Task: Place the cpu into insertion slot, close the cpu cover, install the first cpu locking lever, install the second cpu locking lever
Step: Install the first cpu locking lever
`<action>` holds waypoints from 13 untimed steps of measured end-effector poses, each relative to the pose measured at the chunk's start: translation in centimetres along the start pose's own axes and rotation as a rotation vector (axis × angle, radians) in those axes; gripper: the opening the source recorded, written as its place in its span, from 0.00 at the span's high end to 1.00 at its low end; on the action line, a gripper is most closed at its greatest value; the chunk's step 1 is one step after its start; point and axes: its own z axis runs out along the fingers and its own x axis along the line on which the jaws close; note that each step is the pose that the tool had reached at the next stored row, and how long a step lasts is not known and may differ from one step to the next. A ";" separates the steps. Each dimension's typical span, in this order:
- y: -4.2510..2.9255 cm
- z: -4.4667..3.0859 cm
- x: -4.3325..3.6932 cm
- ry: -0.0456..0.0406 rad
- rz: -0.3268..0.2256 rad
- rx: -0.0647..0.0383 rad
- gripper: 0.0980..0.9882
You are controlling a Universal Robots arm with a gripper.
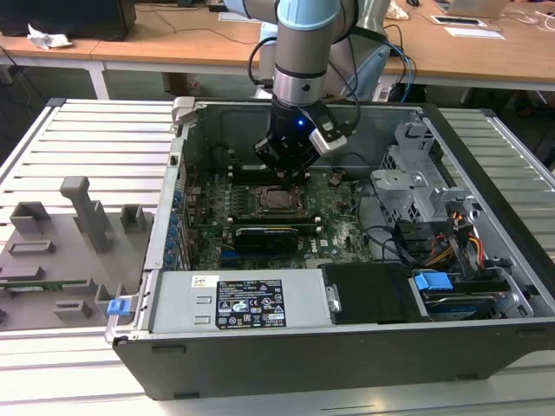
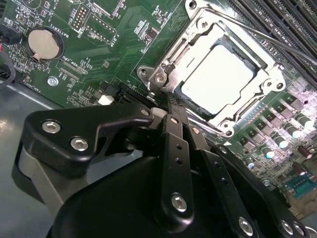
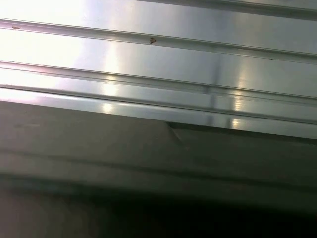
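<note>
Exterior view has the open computer case (image 1: 486,260) lying on a slatted metal table (image 1: 95,139), green motherboard (image 1: 338,217) inside, arm reaching down over the socket. Second wrist view is way closer: the cpu cover (image 2: 270,74) is down flat around the cpu (image 2: 218,79), which sits in its slot with the silvery top showing through the opening. The gripper (image 2: 166,101) is pinched closed right at the socket's corner, next to a thin metal lever (image 2: 171,106) as far as I can see.

A: First wrist view?
B: Ribbed silver metal surface (image 3: 163,64), long parallel ridges, bright glare at one end.
A: Anything else?
B: Dark grey panel (image 3: 124,163) bordering it, in shadow.
</note>
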 end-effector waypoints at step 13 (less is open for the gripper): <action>-0.01 -0.24 0.00 0.0012 0.000 0.010 0.99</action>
